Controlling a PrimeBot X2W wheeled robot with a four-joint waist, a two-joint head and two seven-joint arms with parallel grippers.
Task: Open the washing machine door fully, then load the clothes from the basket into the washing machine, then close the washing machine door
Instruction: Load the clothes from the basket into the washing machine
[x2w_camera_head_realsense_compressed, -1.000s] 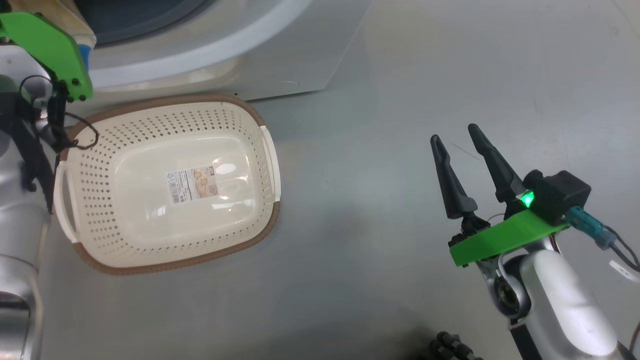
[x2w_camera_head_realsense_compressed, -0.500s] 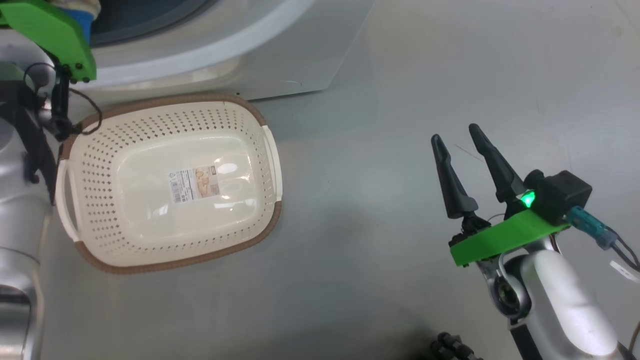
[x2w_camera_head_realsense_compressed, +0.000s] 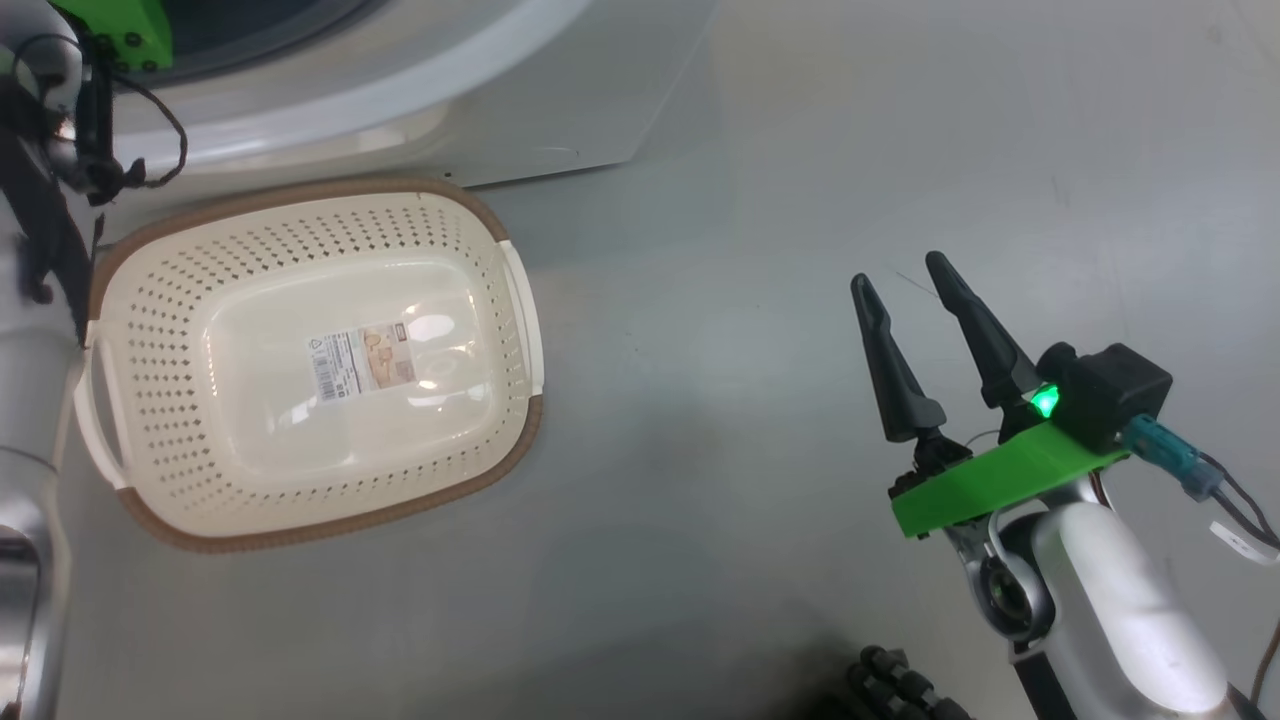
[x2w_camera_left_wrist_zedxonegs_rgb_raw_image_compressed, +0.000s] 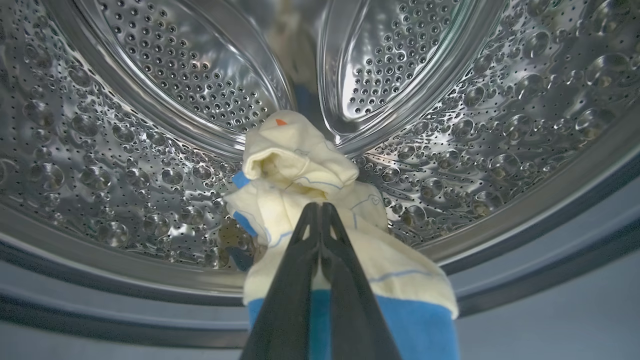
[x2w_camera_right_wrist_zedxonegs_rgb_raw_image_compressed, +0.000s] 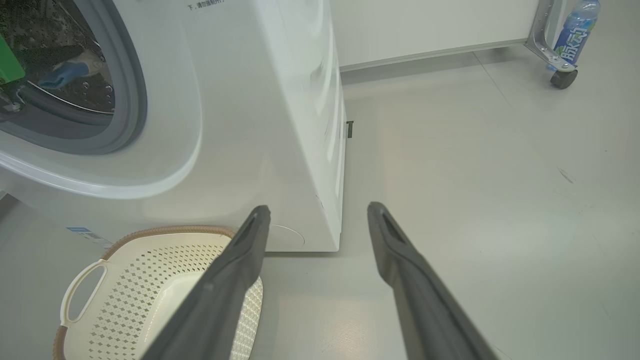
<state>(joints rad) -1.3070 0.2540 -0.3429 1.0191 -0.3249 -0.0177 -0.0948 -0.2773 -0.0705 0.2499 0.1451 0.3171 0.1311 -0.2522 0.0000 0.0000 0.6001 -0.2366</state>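
Observation:
In the left wrist view my left gripper is shut on the clothes, a cream-yellow garment with a bright blue end. It holds them just inside the washing machine's steel drum, above the grey gasket. The basket sits on the floor in front of the washing machine, with just a label sticker on its floor. My right gripper hangs open over bare floor, well right of the basket. The washing machine door is out of view.
The washer's white side panel stands left of a wide stretch of grey floor. A blue drink bottle stands behind a wheeled metal frame at the far right. My left arm runs along the basket's left side.
My left wrist has moved up toward the drum opening, taking the garment out of the head view. The head camera has shifted a little. The right arm has stayed put.

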